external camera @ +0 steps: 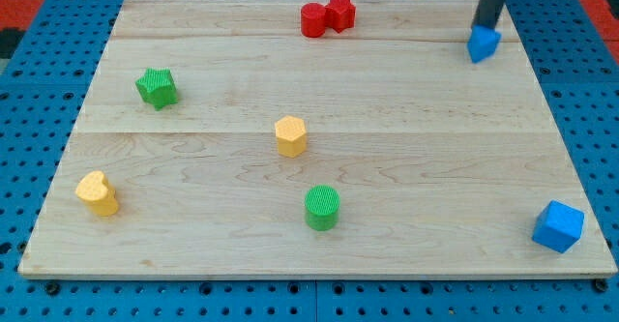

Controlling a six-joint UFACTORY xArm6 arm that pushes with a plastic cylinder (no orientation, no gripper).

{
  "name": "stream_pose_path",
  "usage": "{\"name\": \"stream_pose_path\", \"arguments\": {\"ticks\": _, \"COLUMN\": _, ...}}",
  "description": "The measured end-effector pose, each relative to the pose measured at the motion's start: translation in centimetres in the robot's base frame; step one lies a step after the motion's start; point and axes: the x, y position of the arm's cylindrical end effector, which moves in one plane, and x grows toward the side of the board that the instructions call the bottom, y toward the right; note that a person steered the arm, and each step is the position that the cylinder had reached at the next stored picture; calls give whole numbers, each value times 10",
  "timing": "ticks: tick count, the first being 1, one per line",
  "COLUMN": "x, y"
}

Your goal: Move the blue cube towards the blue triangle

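Observation:
The blue cube (558,226) sits near the board's bottom right corner. The blue triangle (484,43) lies near the top right corner. My tip (482,25) comes down from the view's top and rests right at the triangle's upper edge, far above the cube.
The wooden board (406,119) lies on a blue pegboard. A red cylinder (312,19) and a red star (339,12) touch at the top centre. A green star (156,87) is at left, a yellow hexagon (290,135) mid-board, a yellow heart (98,193) bottom left, a green cylinder (322,207) bottom centre.

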Motion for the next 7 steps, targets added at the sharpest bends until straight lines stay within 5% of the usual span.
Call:
{"name": "stream_pose_path", "arguments": {"ticks": 1, "x": 63, "y": -42}}
{"name": "stream_pose_path", "arguments": {"ticks": 3, "x": 94, "y": 70}}
{"name": "stream_pose_path", "arguments": {"ticks": 5, "x": 248, "y": 110}}
{"name": "stream_pose_path", "arguments": {"ticks": 7, "x": 277, "y": -15}}
